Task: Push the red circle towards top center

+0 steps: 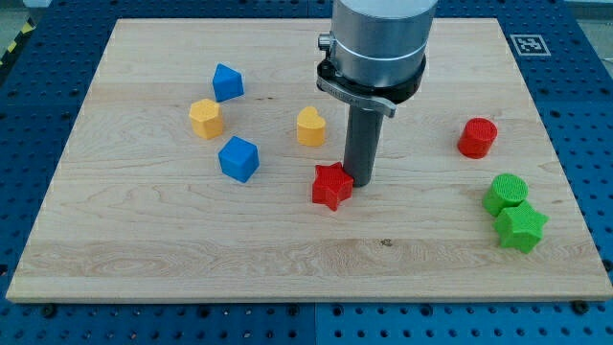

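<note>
Camera view: you are looking at a wooden board [144, 259] carrying eight small blocks. My tip [361, 181] is resting just right of the red star [331, 186], touching or nearly touching it. There are no fingers to report; the arm is ending in a plain rod. The red circle [477, 137] is sitting at the right, well apart from the tip. A green circle [505, 192] and green star [521, 227] are lying near right. A yellow heart [310, 126], a yellow hexagon [205, 118] and two blue blocks [228, 82] [238, 158] are lying left.
</note>
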You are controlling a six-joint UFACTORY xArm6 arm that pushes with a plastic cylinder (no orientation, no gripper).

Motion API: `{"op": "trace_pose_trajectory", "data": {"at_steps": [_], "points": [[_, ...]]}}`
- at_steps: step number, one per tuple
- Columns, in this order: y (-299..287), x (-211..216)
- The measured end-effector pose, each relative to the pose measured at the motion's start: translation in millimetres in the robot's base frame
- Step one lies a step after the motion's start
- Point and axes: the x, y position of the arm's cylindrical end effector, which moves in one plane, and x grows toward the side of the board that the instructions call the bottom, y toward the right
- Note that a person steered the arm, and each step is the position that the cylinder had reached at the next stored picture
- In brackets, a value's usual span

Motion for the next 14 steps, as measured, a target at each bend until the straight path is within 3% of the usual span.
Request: {"op": "trace_pose_trajectory", "data": {"at_steps": [2, 5, 7, 11, 13, 14], "points": [[106, 0], [175, 2], [181, -8], [116, -81], [166, -82], [159, -86]]}}
